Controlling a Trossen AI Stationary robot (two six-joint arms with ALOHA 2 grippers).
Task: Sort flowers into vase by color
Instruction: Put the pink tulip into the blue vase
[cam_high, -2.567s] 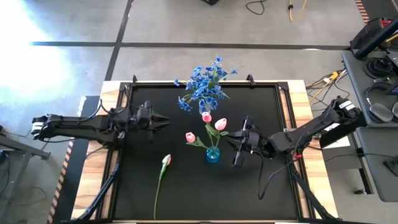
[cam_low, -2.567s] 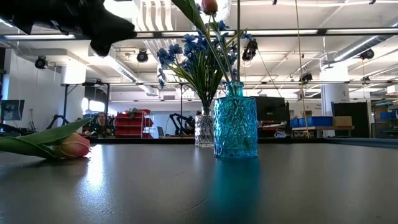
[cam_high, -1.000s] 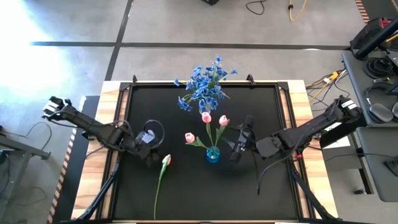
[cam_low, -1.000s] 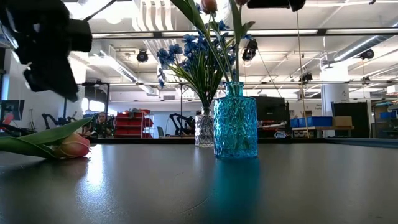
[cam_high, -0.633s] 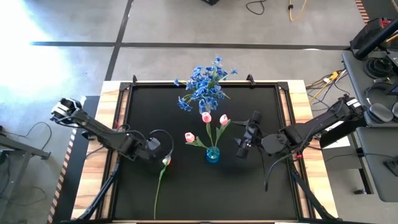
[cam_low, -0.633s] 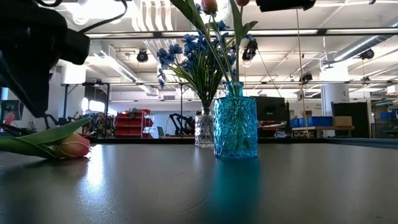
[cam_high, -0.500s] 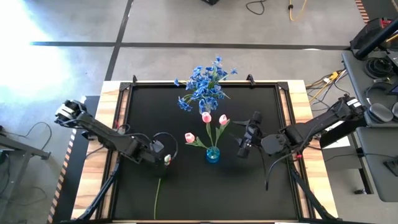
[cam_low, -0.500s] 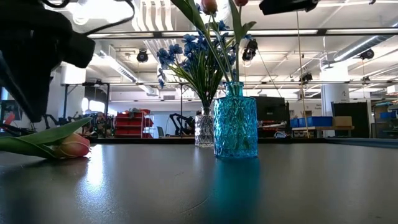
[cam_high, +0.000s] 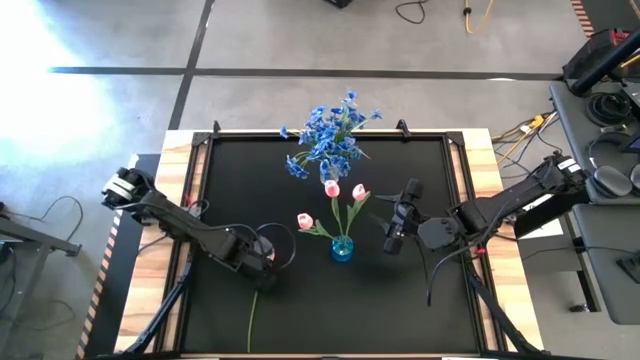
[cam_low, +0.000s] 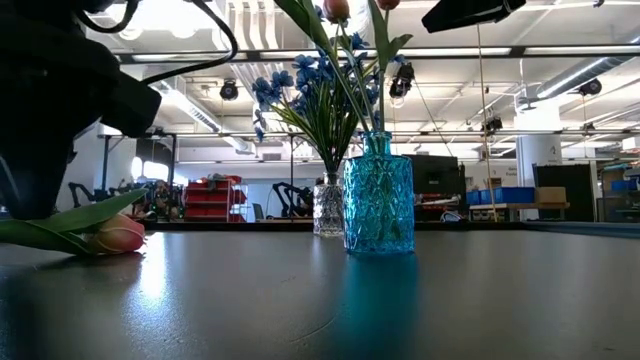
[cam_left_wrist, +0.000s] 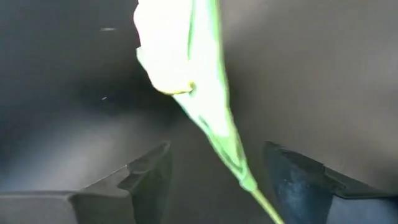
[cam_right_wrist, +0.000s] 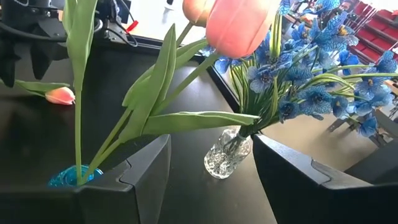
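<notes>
We count three pink tulips (cam_high: 331, 188) in the blue vase (cam_high: 342, 248), one blue spray (cam_high: 325, 135) in the clear vase (cam_right_wrist: 227, 154). One loose tulip (cam_left_wrist: 186, 68) lies between the left gripper's (cam_left_wrist: 217, 180) spread fingers. Right gripper (cam_high: 394, 230) hangs open beside the blue vase.

The black table (cam_high: 420, 190) carries a blue vase (cam_high: 342, 248) near its middle — behind it a clear vase (cam_low: 328, 210), and to its left a loose tulip (cam_low: 95, 232) lying flat.
</notes>
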